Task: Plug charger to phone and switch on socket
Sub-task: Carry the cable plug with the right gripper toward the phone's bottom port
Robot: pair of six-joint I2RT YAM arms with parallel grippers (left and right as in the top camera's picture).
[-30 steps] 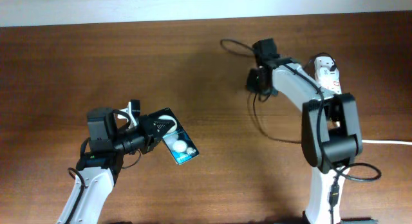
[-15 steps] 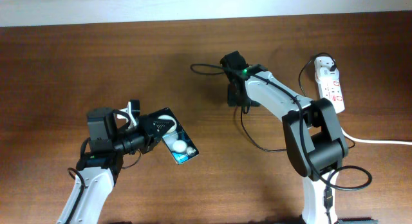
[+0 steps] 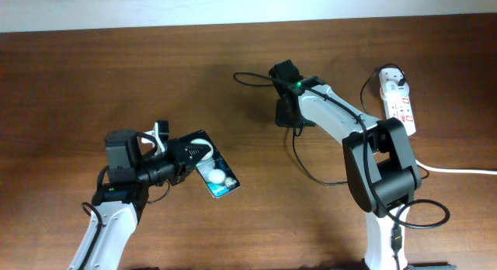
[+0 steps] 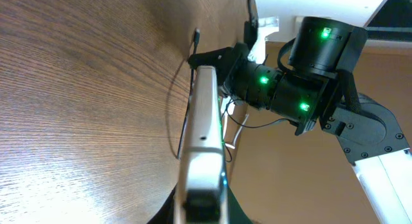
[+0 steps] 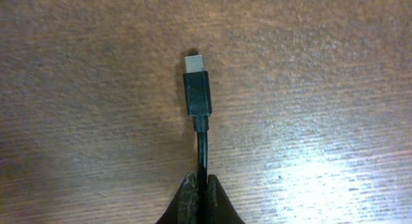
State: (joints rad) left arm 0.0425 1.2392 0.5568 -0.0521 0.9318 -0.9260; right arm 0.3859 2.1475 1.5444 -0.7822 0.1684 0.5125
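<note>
Dark wood-grain surface (image 3: 155, 76) beneath a pale wall (image 3: 116, 6); left end effector (image 3: 200, 155) grips the phone (image 3: 219, 178), right end effector (image 5: 198, 185) pinches the charger (image 5: 197, 92).

Robot lab: wooden table (image 3: 70, 76), mounted arms (image 3: 335, 116)

Black phone (image 3: 215, 175) tilted, charger (image 5: 197, 89) tip over table (image 3: 155, 68), white socket (image 3: 397, 103) far right

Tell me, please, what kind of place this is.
Probably a robotics lab or test bench, not a home. A left robot arm and a right robot arm work at a wooden table, with just a phone, a charger and a power strip.
</note>
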